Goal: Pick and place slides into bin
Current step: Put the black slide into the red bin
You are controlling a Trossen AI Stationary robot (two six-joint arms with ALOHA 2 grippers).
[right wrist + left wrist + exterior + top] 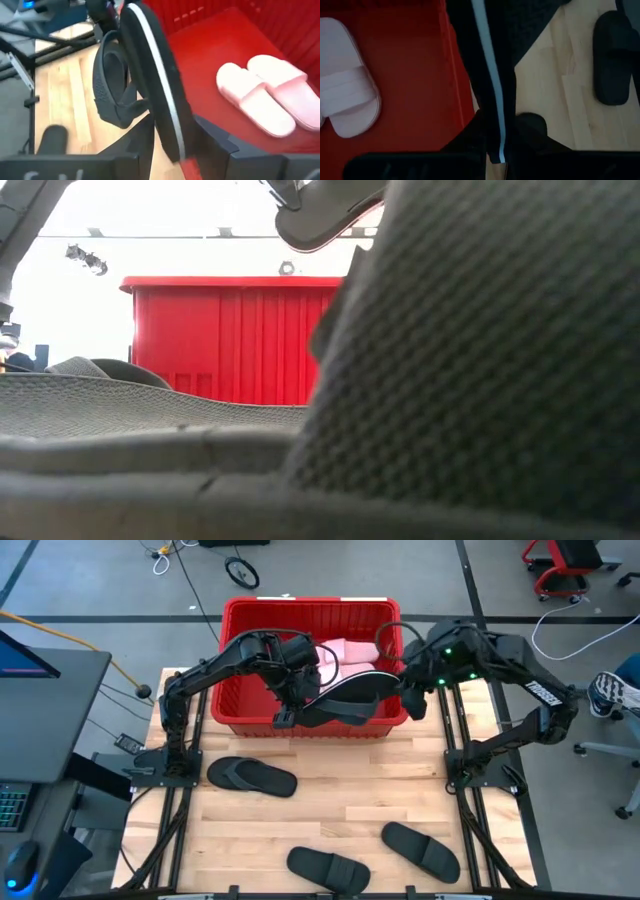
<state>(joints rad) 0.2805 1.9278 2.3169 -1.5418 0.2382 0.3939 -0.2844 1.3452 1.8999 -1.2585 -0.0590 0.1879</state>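
We see the left gripper clamped on 1 black slide [345, 700], held on edge above the near wall of the red bin [250, 715]: the left gripper [285, 718] pinches one end, the right gripper [392, 675] is part open at the other, the sole's pale stripe running between them. Beyond the grippers, 2 pale pink slides [265, 95] lie side by side on the bin floor. Behind them, on the wooden table [340, 805], 2 black slides [252, 776] and 1 black flip-flop lie apart from one another.
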